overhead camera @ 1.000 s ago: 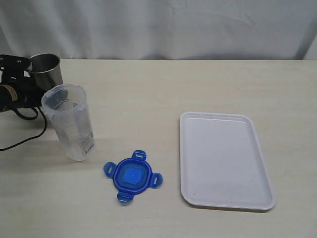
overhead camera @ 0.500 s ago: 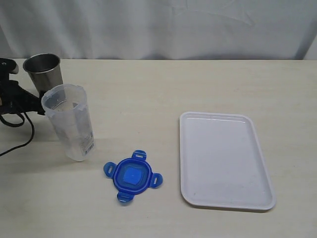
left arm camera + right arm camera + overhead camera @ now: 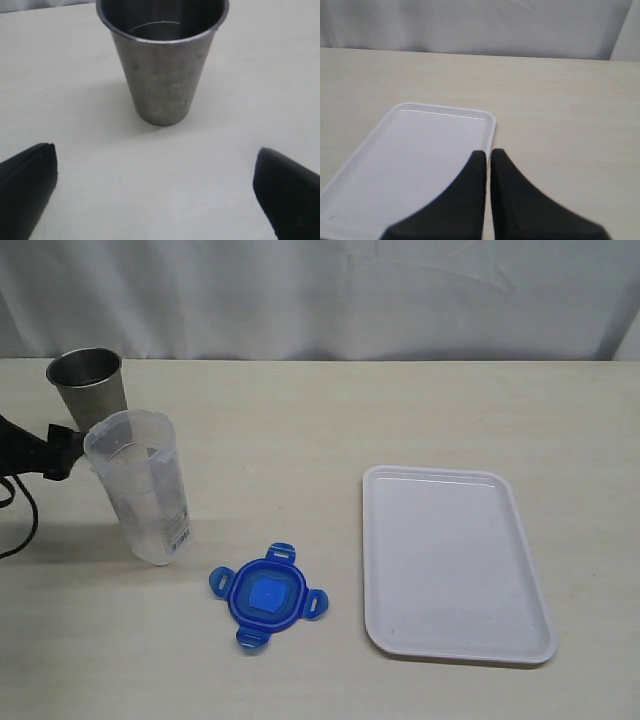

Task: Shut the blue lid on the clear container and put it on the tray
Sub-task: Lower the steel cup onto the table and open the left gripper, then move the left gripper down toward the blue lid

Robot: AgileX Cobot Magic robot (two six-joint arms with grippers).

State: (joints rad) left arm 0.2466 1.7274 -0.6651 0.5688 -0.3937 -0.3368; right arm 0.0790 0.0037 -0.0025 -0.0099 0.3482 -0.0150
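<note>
The clear container (image 3: 140,485) stands upright and uncovered at the left of the table. In front of it and to its right, the blue lid (image 3: 268,596) lies flat on the table, flaps spread. The white tray (image 3: 450,560) lies at the right with nothing on it. My left gripper (image 3: 50,450) shows only partly at the left edge, just left of the container's rim and clear of it. In the left wrist view this left gripper (image 3: 156,149) is open and holds nothing. My right gripper (image 3: 488,151) is shut and holds nothing above the tray's (image 3: 410,150) edge; it is outside the exterior view.
A tapered steel cup (image 3: 88,380) stands upright behind the container, and the left wrist view looks straight at this steel cup (image 3: 162,65) beyond the open fingers. A white curtain closes off the back. A black cable trails at the left edge.
My left arm has pulled back toward the left edge, so less of it shows beside the steel cup and container. Container, lid and tray have not moved.
</note>
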